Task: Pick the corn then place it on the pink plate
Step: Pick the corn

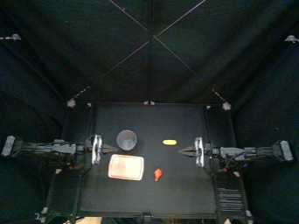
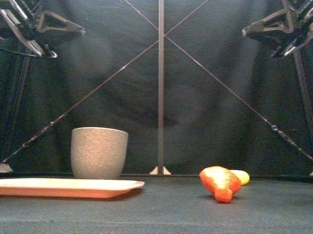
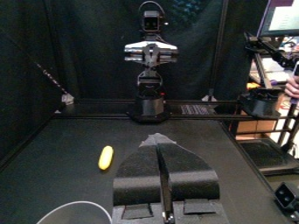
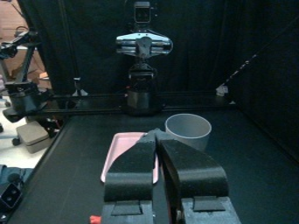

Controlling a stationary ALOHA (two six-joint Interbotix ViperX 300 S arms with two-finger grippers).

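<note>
The corn (image 1: pixel 170 141) is a small yellow piece lying on the table right of centre; it shows in the left wrist view as corn (image 3: pixel 105 157) and in the front view half hidden behind a red toy as corn (image 2: pixel 241 177). The flat pink plate (image 1: pixel 124 166) lies left of centre, toward the front, with nothing on it. My left gripper (image 1: pixel 96 150) hangs shut at the table's left side, its jaws (image 3: pixel 160 142) together and holding nothing. My right gripper (image 1: pixel 198 151) hangs shut at the right side, a short way right of the corn, and holds nothing (image 4: pixel 158 136).
A tall grey speckled cup (image 1: pixel 128 138) stands behind the plate, left of the corn. A red-orange toy food (image 1: pixel 158 174) lies just right of the plate, near the front. The cup (image 4: pixel 187 129) and plate (image 4: pixel 121 150) also show past my right jaws.
</note>
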